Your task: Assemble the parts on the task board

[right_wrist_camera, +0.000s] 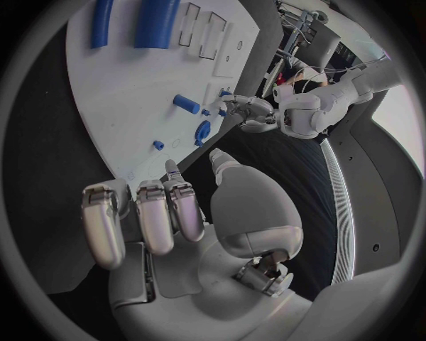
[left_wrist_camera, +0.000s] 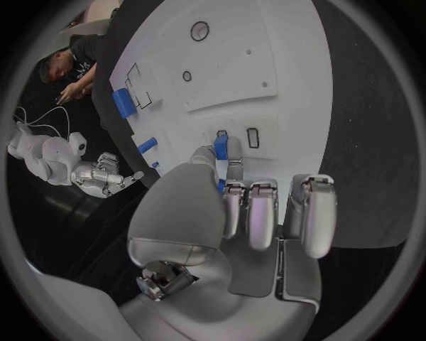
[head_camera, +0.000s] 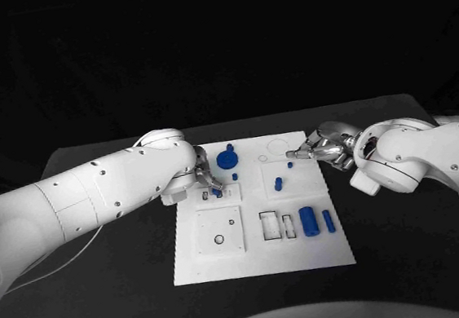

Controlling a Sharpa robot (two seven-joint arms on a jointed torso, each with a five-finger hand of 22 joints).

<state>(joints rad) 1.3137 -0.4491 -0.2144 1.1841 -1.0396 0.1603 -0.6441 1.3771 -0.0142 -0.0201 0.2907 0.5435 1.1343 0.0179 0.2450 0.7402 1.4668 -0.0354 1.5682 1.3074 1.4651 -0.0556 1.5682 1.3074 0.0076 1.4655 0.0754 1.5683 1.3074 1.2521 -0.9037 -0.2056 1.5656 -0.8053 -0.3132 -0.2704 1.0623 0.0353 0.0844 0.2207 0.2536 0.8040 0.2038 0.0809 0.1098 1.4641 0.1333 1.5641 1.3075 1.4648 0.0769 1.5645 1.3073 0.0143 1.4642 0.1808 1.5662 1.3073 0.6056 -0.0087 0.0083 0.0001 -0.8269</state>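
Note:
The white task board (head_camera: 263,248) lies in the middle of the table. My left hand (head_camera: 201,182) hovers over the board's far left part and pinches a small blue part (left_wrist_camera: 221,146) between thumb and finger, right beside two small slots (left_wrist_camera: 253,137). My right hand (head_camera: 321,148) hangs at the board's far right edge, fingers nearly closed, with nothing in it. A round blue part (head_camera: 227,159) stands at the far edge between the hands. A thick blue cylinder (head_camera: 307,218) and a thin blue bar (head_camera: 328,221) lie near the right edge.
Two small blue pieces (head_camera: 278,185) (head_camera: 290,165) sit in the board's middle right. Rectangular cut-outs (head_camera: 270,226) lie left of the cylinder, and a square plate with a ring (head_camera: 219,231) is at the near left. Black table (head_camera: 422,242) surrounds the board.

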